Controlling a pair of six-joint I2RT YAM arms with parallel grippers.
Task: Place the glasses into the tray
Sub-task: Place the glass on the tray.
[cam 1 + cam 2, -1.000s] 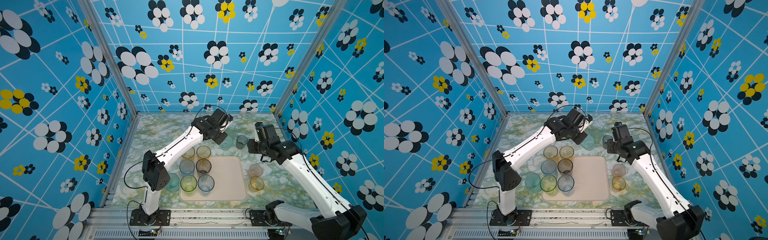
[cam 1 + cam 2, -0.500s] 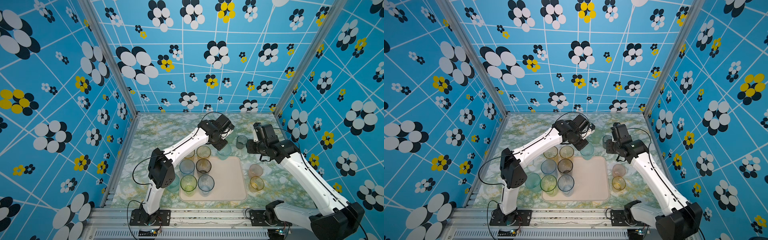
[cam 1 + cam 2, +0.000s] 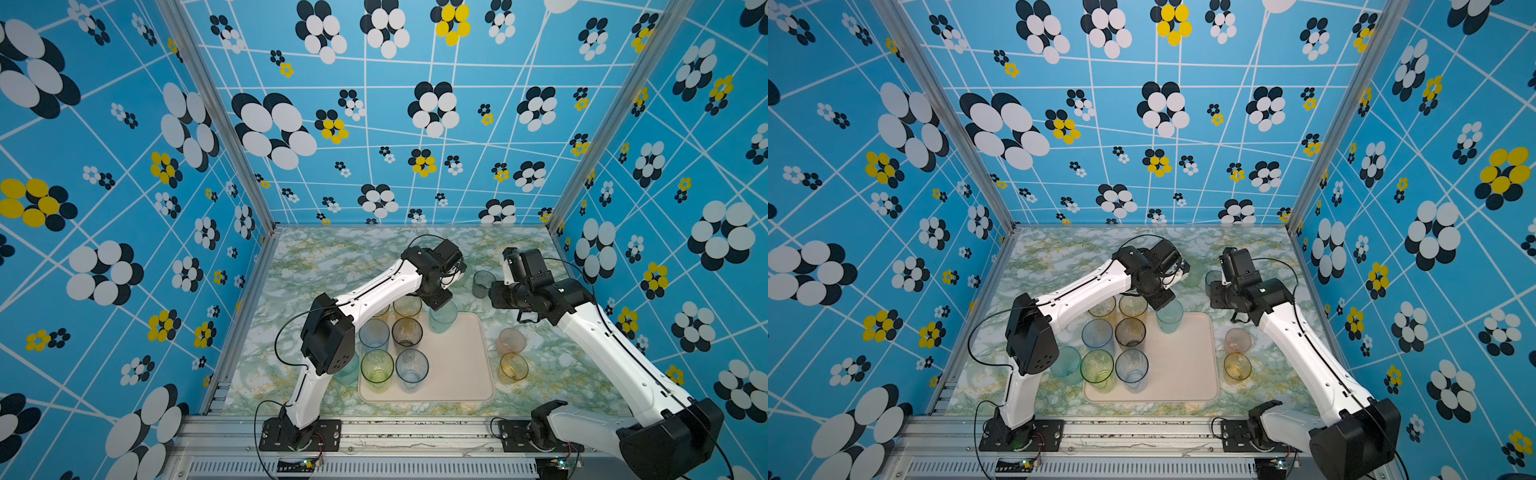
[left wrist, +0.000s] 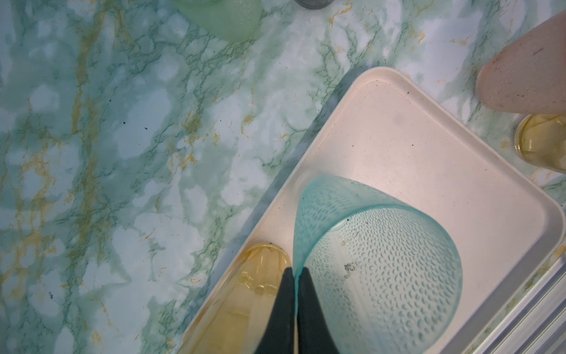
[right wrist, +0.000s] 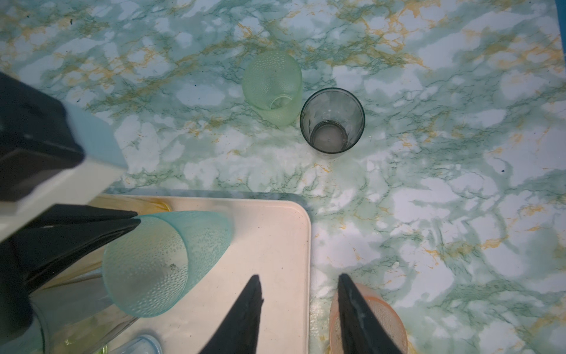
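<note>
Your left pincer (image 4: pixel 295 271) is closed tight on the rim of the teal glass (image 4: pixel 382 260), with one finger inside the wall and one outside. The glass is mouth up inside the tray (image 4: pixel 413 147), close against its far edge and just beside a tall amber glass (image 4: pixel 251 294) in the same row. You cannot tell from these views whether its base rests on the tray floor or hangs just above it.

Your right pincer (image 5: pixel 298 275) is partly open and holds nothing. It hangs over the tray's far right corner. In the wrist view, one finger shows against the tray and the other crosses in front of the pink glass (image 5: pixel 389 318), which stands on the table (image 5: pixel 428 184) just outside the tray.

Beyond the tray's far edge, a grey glass (image 5: pixel 332 121) and a pale green glass (image 5: pixel 272 87) stand just beside each other on the table.

In a top view, several more glasses fill the tray's left half, among them a yellow-green glass (image 3: pixel 377 365). A short amber glass (image 3: pixel 514 368) sits on the table near the pink one.
</note>
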